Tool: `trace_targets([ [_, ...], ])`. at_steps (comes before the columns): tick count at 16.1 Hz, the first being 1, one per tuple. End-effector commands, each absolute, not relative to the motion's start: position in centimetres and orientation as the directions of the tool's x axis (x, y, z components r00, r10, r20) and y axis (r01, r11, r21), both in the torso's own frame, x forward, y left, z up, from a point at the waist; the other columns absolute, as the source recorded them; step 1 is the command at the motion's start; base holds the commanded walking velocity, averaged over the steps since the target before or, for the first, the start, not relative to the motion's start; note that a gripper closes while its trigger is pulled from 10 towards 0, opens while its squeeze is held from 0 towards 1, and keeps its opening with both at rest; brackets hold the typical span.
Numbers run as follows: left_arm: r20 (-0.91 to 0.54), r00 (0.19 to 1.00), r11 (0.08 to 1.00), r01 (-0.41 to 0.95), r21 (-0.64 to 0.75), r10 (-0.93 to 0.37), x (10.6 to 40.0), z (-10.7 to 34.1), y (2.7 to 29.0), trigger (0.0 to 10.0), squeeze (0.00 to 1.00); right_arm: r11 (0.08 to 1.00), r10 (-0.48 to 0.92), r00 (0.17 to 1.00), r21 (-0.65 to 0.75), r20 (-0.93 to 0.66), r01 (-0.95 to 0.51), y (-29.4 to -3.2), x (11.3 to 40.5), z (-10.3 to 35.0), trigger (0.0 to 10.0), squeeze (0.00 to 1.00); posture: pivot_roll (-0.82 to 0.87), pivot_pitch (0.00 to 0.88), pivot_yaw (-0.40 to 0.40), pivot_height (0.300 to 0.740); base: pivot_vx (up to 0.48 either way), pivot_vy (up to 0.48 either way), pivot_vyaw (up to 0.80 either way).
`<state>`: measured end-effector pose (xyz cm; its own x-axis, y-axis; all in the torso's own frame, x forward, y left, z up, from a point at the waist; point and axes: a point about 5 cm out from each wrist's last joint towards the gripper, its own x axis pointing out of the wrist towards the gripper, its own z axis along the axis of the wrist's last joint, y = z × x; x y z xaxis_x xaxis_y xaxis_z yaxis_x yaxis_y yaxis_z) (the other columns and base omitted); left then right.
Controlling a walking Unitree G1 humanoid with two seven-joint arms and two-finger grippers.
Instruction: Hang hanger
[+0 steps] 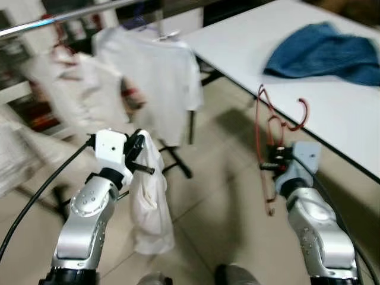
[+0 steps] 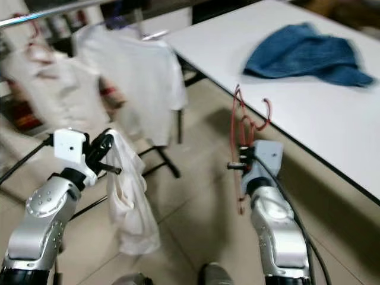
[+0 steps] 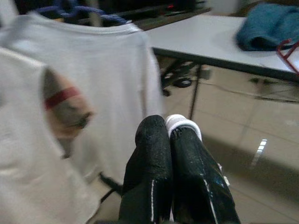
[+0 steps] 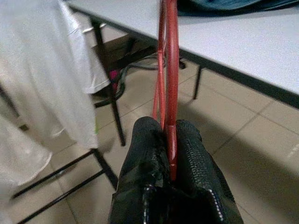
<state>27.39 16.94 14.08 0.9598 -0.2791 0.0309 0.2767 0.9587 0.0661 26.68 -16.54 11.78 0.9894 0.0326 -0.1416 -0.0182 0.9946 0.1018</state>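
A thin red wire hanger (image 1: 265,133) stands upright in my right gripper (image 1: 268,166), which is shut on its lower part; its hook (image 1: 303,113) curls in front of the white table's edge. The red hanger (image 4: 169,70) runs up between the black fingers (image 4: 147,154) in the right wrist view. My left gripper (image 1: 142,161) is shut on a white garment (image 1: 149,202) that droops toward the floor; a bit of white cloth (image 3: 181,123) shows at its fingertips. A metal rail (image 1: 65,16) at upper left carries a white T-shirt (image 1: 157,83) and other pale clothes.
A white table (image 1: 332,113) stretches along the right with a crumpled blue cloth (image 1: 323,52) on it. The black feet of the rack (image 1: 175,160) spread over the beige tiled floor (image 1: 219,208) between my arms. Shelves stand behind the rail.
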Motion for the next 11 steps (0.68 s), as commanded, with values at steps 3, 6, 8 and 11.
trace_targets([
  [3,0.03,0.977,0.976,0.208,0.056,-0.21,27.4,14.2,17.4,10.0,0.0,0.984,0.038,0.991,0.177,-0.125,-0.016,-15.7,26.4,12.2,10.0,0.0,-0.07,0.138,0.055,0.74,0.0,0.0,-0.74],
  [6,0.026,0.959,0.959,0.283,-0.025,-0.282,27.0,14.3,16.9,10.0,0.0,0.982,0.009,0.99,0.19,-0.143,0.018,-15.9,26.3,12.0,10.0,0.0,-0.07,0.14,0.057,0.74,0.0,0.0,-0.67],
  [8,-0.037,0.974,0.975,0.223,-0.007,-0.223,27.0,13.4,17.2,10.0,0.0,0.989,0.025,0.988,0.146,-0.154,-0.002,-15.8,26.2,12.0,10.0,0.0,-0.07,0.14,0.06,0.74,0.0,0.0,-0.67],
  [11,-0.075,0.98,0.981,0.187,0.051,-0.183,26.8,12.8,17.6,10.0,0.0,0.991,0.051,0.983,0.133,-0.178,-0.027,-15.9,25.7,11.7,10.0,0.0,-0.08,0.142,0.045,0.74,0.0,0.0,-0.67],
])
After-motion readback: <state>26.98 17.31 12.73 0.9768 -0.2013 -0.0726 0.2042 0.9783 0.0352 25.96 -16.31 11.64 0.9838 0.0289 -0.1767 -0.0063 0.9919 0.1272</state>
